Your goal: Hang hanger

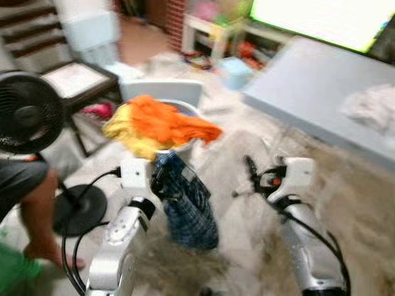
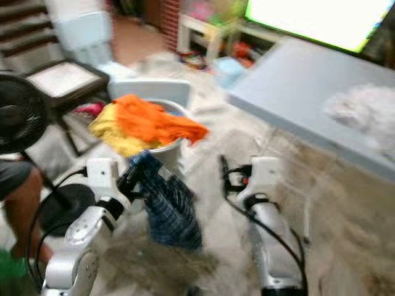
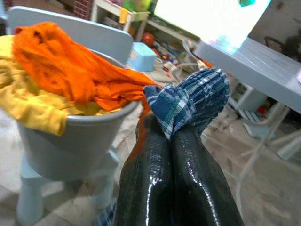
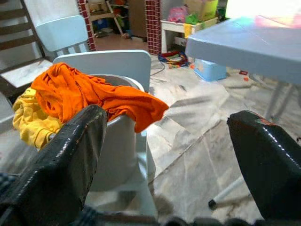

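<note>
Both eye views are smearing with motion blur. A bright screen is blowing out to white, throwing glare. The wrist views are staying sharper; light is glinting off the glossy black fingers.

My count: two claws, left claw and right claw. One grey bucket. Four cloths: orange cloth, yellow cloth, blue checked cloth, white cloth. One fan. One table.
</note>
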Controlling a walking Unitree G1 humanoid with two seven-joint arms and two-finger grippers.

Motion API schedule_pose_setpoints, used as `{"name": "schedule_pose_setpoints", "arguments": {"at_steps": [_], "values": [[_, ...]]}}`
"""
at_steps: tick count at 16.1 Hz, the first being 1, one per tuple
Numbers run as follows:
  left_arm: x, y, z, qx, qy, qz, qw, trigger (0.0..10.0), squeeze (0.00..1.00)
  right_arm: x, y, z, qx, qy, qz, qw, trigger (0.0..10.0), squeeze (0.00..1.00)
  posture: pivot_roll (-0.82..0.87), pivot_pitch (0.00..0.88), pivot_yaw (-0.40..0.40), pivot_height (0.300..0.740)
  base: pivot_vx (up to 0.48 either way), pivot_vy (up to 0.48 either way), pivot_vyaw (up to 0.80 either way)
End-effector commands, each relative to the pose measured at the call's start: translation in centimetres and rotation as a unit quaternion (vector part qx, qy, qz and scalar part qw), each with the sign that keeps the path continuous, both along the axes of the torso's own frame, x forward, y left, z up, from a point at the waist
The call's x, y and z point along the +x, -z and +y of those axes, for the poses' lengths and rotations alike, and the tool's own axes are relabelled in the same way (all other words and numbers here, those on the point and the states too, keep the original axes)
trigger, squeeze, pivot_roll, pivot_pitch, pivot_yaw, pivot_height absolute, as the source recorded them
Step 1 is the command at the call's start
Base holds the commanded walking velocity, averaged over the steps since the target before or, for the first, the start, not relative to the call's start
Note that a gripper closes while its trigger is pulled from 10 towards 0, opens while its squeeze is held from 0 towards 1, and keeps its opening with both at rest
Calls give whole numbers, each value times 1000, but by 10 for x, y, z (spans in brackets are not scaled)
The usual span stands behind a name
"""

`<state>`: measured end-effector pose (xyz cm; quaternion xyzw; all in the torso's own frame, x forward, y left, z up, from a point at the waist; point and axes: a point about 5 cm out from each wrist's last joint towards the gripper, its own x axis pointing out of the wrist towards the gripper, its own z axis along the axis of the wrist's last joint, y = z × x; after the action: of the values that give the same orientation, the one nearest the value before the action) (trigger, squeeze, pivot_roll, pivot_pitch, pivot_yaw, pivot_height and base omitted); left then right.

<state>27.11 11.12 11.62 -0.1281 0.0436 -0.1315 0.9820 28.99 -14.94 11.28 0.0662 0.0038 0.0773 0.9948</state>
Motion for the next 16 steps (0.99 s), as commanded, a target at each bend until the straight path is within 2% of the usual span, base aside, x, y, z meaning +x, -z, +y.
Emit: {"name": "schedule_pose_setpoints", "arguments": {"at_steps": [1,15,16], "values": [[0,-4,-3,-5,2,-8,1000,10000,0,0,-2,-8,-7,13,-2,1000,10000,0,-12,109,-36,740,0,0,-800],[2,-2,-4,-13,-2,-2,1000,10000,0,0,-4,-10,-8,13,-6,1000,10000,0,-19,97,-39,740,0,0,-800],[1,-1,-4,-14,-3,0,1000,10000,0,0,-4,-9,-8,13,-6,1000,10000,0,-19,101,-38,740,0,409,0]]}}
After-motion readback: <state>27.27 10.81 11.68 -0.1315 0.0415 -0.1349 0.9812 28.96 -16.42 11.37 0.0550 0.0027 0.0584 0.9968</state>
